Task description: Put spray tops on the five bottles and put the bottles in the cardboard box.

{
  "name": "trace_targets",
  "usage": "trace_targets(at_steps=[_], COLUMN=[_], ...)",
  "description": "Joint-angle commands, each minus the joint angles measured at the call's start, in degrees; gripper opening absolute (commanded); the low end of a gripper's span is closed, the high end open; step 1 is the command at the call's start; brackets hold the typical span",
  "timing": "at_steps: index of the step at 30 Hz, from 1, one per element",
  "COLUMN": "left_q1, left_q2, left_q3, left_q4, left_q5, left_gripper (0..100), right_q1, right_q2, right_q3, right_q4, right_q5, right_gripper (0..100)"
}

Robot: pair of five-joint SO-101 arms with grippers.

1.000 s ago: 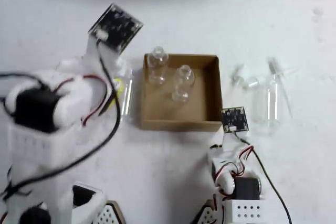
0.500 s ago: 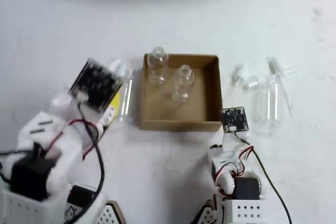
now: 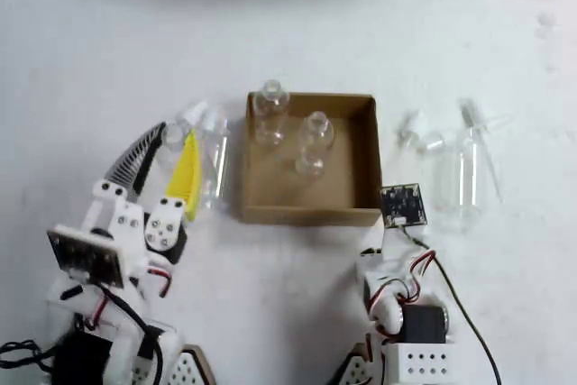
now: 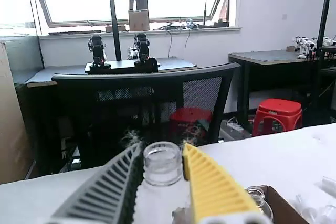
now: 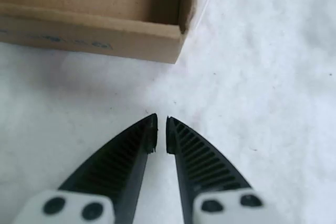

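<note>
Although the left arm's base is cut off at the bottom edge of the overhead view, the left gripper (image 3: 176, 132) is plain to see on the left side of the table (image 3: 297, 33). Its grey finger (image 3: 135, 161) and yellow finger (image 3: 186, 179) are spread part way, with an upright bottle (image 3: 171, 139) between them. From the left wrist camera both fingers sit against that bottle's open neck, gripping it, and its body is mostly hidden below them. A black chair (image 4: 157, 93) and a red stool (image 4: 276, 115) stand behind the table.

Just beside the yellow finger, between it and the cardboard box (image 3: 311, 215), a lying bottle (image 3: 215, 169) rests on its side. It is clear plastic on white, so its ends are hard to make out. Two boxed bottles (image 3: 315, 130) show at the box. The one at the far left corner may be inside or on the rim; I cannot tell which.

A small black board (image 3: 401, 205) on the right arm stands over that arm's fingers. The right wrist camera shows the right gripper (image 5: 161, 129) with only a thin slit between its black tips. It holds nothing and sits over the table just short of the box's corner.

Farther right, a faint bottle (image 3: 464, 178) lies beside loose spray tops (image 3: 415, 137).
</note>
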Motion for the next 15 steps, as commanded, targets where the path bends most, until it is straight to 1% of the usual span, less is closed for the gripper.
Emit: trace_targets(at_steps=[1, 4, 7, 9, 12, 15], left_q1=[3.65, 8.84, 13.14, 15.69, 16.75, 16.04], left_q2=[-1.98, -1.89, -1.63, -0.4, 4.88, 13.05], left_q3=[5.36, 8.0, 9.58, 11.34, 15.03, 17.76], left_q4=[-5.27, -10.2, -18.46, -22.15, -27.87, -39.91], left_q5=[0.97, 2.73, 5.89, 5.01, 2.2, 1.14], left_gripper=[3, 3, 3, 3, 3, 3], right_q1=[0.04, 0.04, 0.04, 0.04, 0.04, 0.04], right_q2=[-0.04, -0.04, -0.04, -0.04, -0.04, -0.04], right_q3=[0.53, 0.53, 0.53, 0.53, 0.53, 0.53], right_q4=[0.31, 0.31, 0.31, 0.31, 0.31, 0.31], right_q5=[0.44, 0.44, 0.44, 0.44, 0.44, 0.44], right_gripper=[1.5, 1.5, 1.5, 1.5, 1.5, 1.5])
